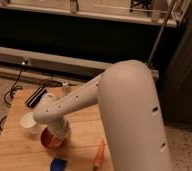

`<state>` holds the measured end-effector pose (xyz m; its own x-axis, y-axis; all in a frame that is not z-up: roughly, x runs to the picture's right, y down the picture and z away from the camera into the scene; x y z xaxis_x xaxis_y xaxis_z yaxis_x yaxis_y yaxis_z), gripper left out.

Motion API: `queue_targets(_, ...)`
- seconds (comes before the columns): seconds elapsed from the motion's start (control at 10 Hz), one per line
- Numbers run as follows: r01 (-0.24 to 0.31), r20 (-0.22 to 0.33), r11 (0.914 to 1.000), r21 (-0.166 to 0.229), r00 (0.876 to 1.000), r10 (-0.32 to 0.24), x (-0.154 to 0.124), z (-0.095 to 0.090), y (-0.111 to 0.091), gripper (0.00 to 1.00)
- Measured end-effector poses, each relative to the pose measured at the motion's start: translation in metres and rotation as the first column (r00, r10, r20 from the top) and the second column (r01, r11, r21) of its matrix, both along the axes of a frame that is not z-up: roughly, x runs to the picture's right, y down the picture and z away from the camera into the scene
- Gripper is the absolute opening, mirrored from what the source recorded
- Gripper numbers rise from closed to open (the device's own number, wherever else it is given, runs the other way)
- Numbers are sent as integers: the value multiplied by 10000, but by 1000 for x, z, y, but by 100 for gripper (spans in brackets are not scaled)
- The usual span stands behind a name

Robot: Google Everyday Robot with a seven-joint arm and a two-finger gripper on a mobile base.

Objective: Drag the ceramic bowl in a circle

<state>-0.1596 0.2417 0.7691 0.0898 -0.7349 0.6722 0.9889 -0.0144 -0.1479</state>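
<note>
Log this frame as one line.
gripper: down at ceramic bowl | ceramic bowl: on wooden table, beside white cup | nearby: carrot, blue object
</note>
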Motion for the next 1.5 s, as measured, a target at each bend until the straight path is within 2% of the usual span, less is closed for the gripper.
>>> queue_targets(0.2, -401, 111, 9983, 431, 9992, 397, -11, 28, -34, 0)
queue_targets(0.4, -904, -60, 9931, 753, 9958, 911, -6, 44, -64, 0)
queue_targets(0.5, -1280, -370, 9872, 952, 9906, 1320, 8, 53, -83, 0)
queue_targets(0.6, -1487, -691, 9834, 1036, 9853, 1563, 23, 58, -92, 0)
queue_targets(0.7, -1747, -1305, 9783, 1112, 9733, 1886, 55, 64, -100, 0)
queue_targets(0.8, -1873, -1989, 9761, 1103, 9581, 2063, 89, 68, -100, 0)
queue_targets(1.0, -1889, -3104, 9768, 1007, 9269, 2112, 146, 69, -90, 0)
queue_targets(1.2, -1767, -3713, 9806, 854, 9076, 1959, 182, 58, -77, 0)
queue_targets(1.4, -1304, -3725, 9901, 510, 9174, 1400, 180, 36, -60, 0)
queue_targets(1.5, -908, -3569, 9959, 66, 9301, 871, 174, 15, -40, 0)
